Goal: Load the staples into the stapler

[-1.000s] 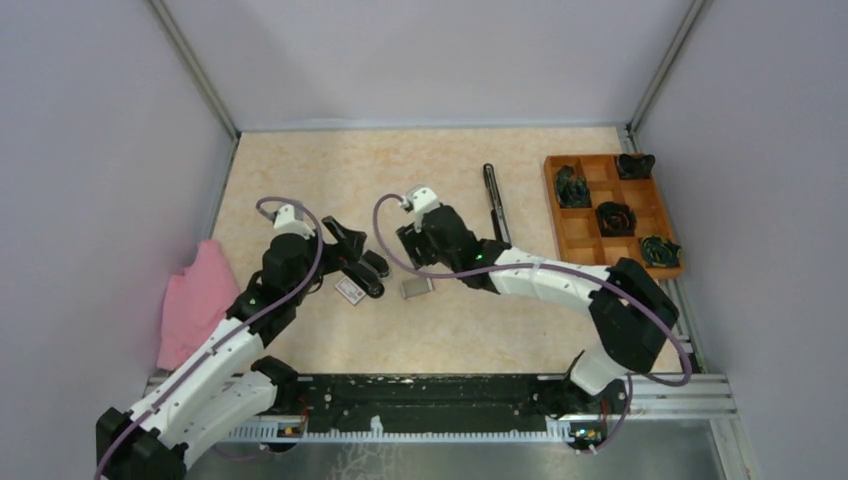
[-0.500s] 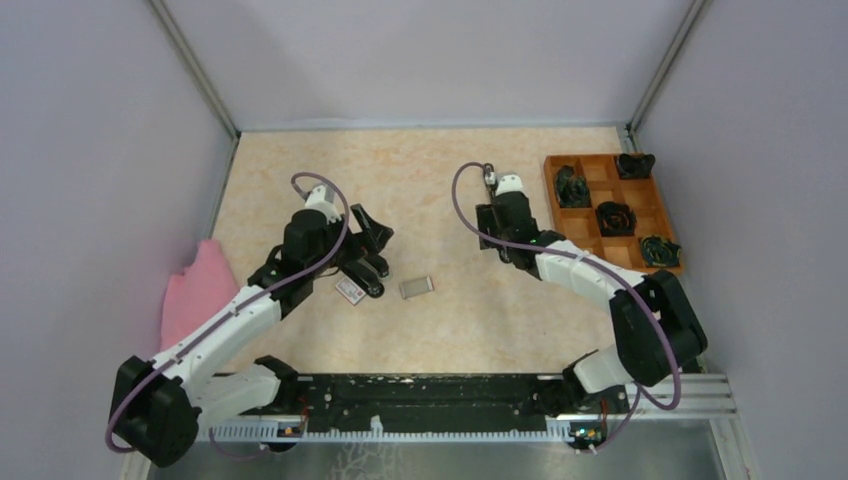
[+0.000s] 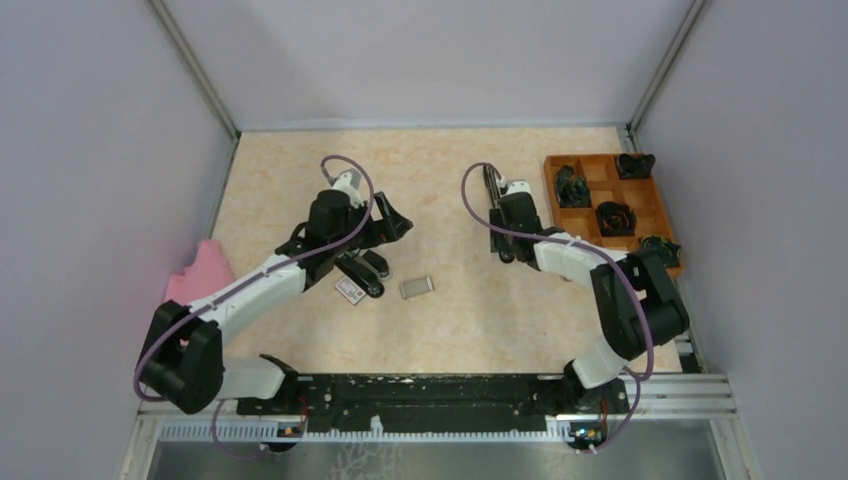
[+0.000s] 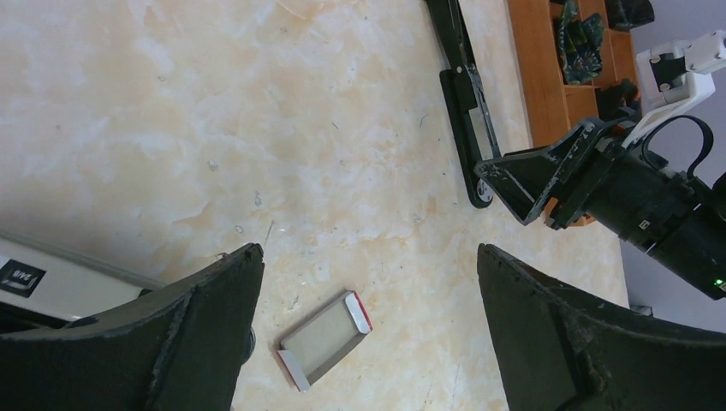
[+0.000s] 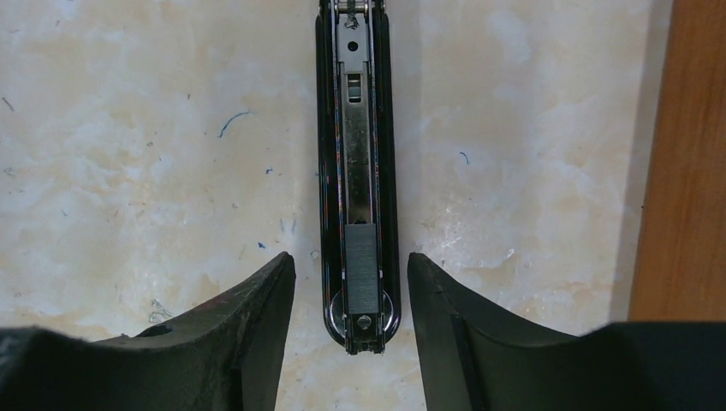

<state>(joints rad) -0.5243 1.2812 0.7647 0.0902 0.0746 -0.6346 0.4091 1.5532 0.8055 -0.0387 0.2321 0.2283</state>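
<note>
One wooden tray (image 5: 695,154) beside the stapler (image 5: 358,171)

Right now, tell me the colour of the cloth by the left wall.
The cloth is pink; the top view shows it best.

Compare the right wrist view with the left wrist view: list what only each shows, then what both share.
Only the right wrist view: the staples, a grey block lying in the channel of the stapler. Only the left wrist view: the small red-and-white box, below the open left gripper. Both: the opened stapler on the table, the wooden tray, and the right gripper, jaws apart either side of the stapler.
</note>
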